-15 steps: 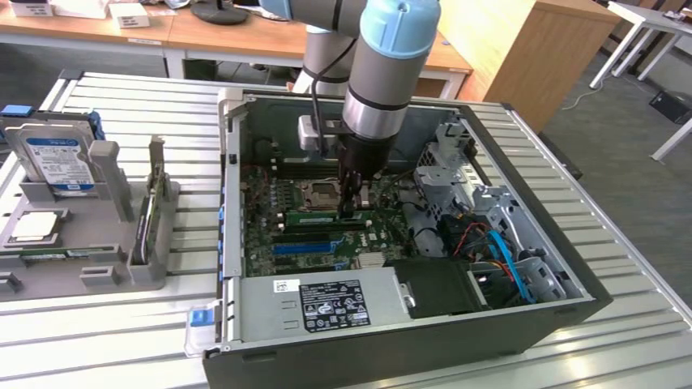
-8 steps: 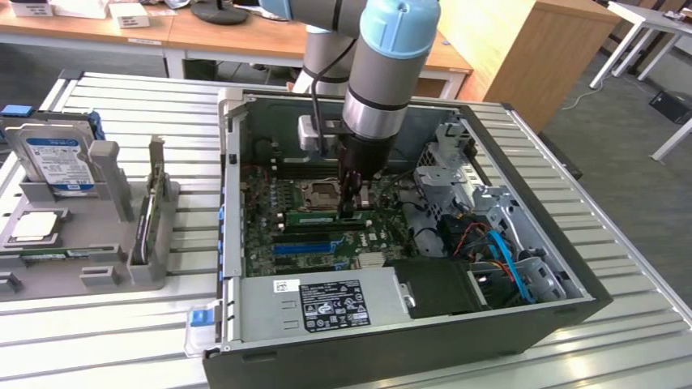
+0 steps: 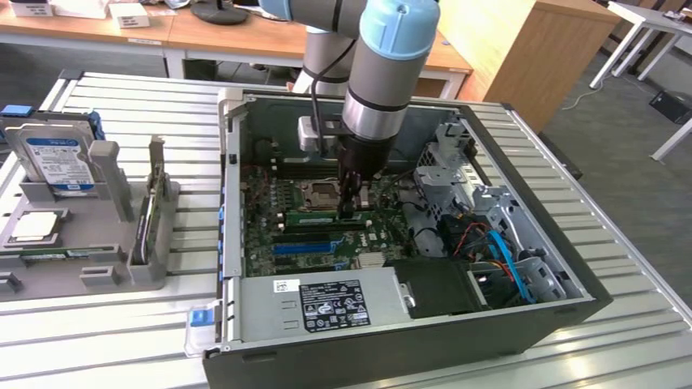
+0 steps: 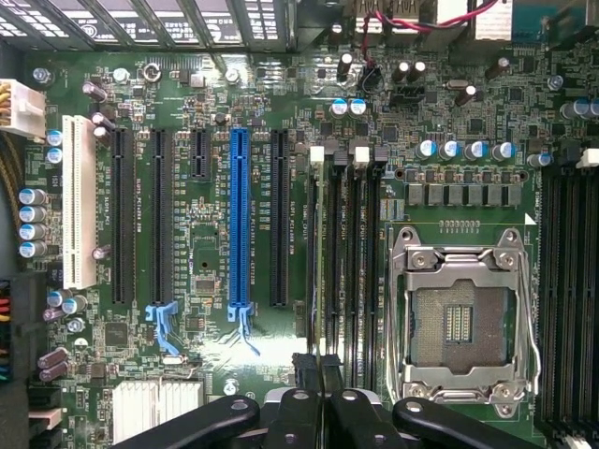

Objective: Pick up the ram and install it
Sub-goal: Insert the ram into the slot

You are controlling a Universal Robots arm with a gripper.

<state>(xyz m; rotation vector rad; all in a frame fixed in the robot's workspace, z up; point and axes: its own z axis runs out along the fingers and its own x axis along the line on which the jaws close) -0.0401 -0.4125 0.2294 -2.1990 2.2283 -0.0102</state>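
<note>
The gripper (image 3: pixel 348 204) (image 4: pixel 323 372) is reaching down inside the open computer case (image 3: pixel 433 320), its fingers pinched almost together on what looks like the top edge of the ram (image 3: pixel 319 217) (image 4: pixel 322 271). The ram is standing on edge in a memory slot beside the CPU socket (image 4: pixel 459 318), near the board's middle. I cannot tell whether it is sitting fully home.

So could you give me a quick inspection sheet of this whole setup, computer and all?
Surface: slatted metal table, with an open computer case on it.
Job's things: green memory stick on edge at a slot beside the processor socket; seating unclear.
Clutter: grey rack with a hard drive, on the exterior view's left.
Hand: shut on the memory stick, down inside the case.
Cables: blue and orange cables in the case's corner.
Surroundings: wooden desks behind.
</note>
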